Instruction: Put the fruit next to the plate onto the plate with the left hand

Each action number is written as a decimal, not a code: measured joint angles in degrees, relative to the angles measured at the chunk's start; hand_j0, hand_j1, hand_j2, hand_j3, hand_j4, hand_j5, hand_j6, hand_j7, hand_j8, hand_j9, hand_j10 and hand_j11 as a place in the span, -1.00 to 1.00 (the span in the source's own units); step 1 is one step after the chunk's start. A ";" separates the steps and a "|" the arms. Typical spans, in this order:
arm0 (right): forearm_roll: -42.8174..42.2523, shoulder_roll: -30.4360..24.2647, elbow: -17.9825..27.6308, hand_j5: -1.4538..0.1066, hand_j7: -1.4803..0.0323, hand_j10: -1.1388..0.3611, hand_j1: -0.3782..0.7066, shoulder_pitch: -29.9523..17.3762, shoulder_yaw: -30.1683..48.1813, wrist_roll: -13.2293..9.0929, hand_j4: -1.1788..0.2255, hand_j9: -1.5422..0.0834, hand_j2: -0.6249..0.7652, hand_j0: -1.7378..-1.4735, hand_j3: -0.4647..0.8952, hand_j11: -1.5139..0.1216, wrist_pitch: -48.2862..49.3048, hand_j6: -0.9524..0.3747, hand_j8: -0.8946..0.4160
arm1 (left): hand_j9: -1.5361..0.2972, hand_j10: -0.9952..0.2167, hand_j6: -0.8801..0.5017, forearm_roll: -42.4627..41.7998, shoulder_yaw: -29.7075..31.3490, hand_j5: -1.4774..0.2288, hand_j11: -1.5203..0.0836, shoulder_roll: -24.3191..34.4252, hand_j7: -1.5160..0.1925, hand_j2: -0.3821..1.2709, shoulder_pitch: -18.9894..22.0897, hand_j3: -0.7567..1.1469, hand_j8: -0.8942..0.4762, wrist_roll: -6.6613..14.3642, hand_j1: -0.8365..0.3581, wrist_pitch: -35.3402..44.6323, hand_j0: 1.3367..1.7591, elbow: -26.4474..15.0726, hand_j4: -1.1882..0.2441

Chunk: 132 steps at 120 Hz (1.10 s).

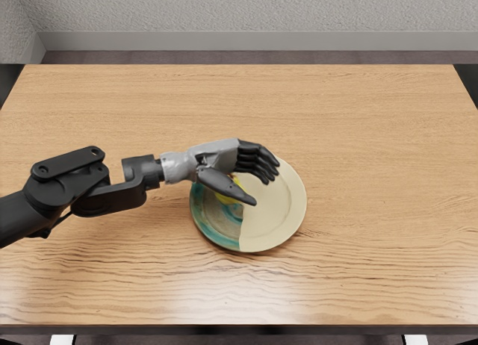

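Over the plate, left robot hand, palm down, above yellow fruit.

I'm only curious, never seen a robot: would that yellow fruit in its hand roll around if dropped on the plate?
Probably a little: the visible bit of yellow fruit in the left hand looks rounded and smooth. The plate seems shallowly dished, so it would likely settle inside. It looks firm, not floppy.
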 joint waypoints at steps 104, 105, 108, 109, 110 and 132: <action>0.09 0.00 0.07 0.86 0.96 0.52 -0.95 0.26 0.12 0.00 0.68 0.90 -0.10 -0.40 -0.32 0.85 0.04 0.43 0.36 | 0.63 0.59 0.23 -4.54 2.63 0.69 0.85 8.28 0.73 -0.53 -5.31 -0.21 0.26 0.00 0.93 -0.06 0.52 4.42 0.62; 0.10 0.00 0.08 0.86 0.96 0.52 -0.95 0.27 0.12 0.00 0.68 0.90 -0.10 -0.40 -0.32 0.85 0.04 0.43 0.36 | 0.63 0.59 0.23 -4.64 2.67 0.69 0.85 8.52 0.73 -0.53 -5.29 -0.21 0.26 0.00 0.93 -0.06 0.52 4.27 0.62; 0.11 0.00 0.08 0.86 0.96 0.52 -0.95 0.31 0.13 0.00 0.68 0.90 -0.10 -0.40 -0.32 0.85 0.04 0.43 0.36 | 0.64 0.60 0.23 -4.88 2.78 0.69 0.85 9.03 0.73 -0.53 -5.35 -0.21 0.26 0.00 0.93 -0.06 0.52 3.80 0.62; 0.12 0.00 0.08 0.86 0.96 0.52 -0.95 0.32 0.13 0.00 0.68 0.90 -0.10 -0.40 -0.32 0.85 0.04 0.43 0.36 | 0.64 0.60 0.23 -4.94 2.83 0.69 0.85 9.29 0.73 -0.53 -5.59 -0.21 0.26 0.00 0.93 -0.05 0.52 3.62 0.62; 0.12 0.00 0.08 0.86 0.96 0.52 -0.95 0.33 0.13 0.00 0.68 0.90 -0.10 -0.40 -0.32 0.85 0.04 0.43 0.36 | 0.64 0.60 0.23 -5.00 2.87 0.69 0.85 9.59 0.73 -0.53 -5.77 -0.21 0.26 0.00 0.93 -0.05 0.52 3.43 0.62; 0.17 0.00 0.09 0.86 0.96 0.52 -0.95 0.76 0.16 0.00 0.68 0.90 -0.10 -0.40 -0.32 0.85 0.02 0.43 0.36 | 0.64 0.60 0.24 -5.65 3.24 0.70 0.86 16.64 0.74 -0.53 -6.06 -0.21 0.27 0.73 0.94 -0.06 0.52 -3.43 0.63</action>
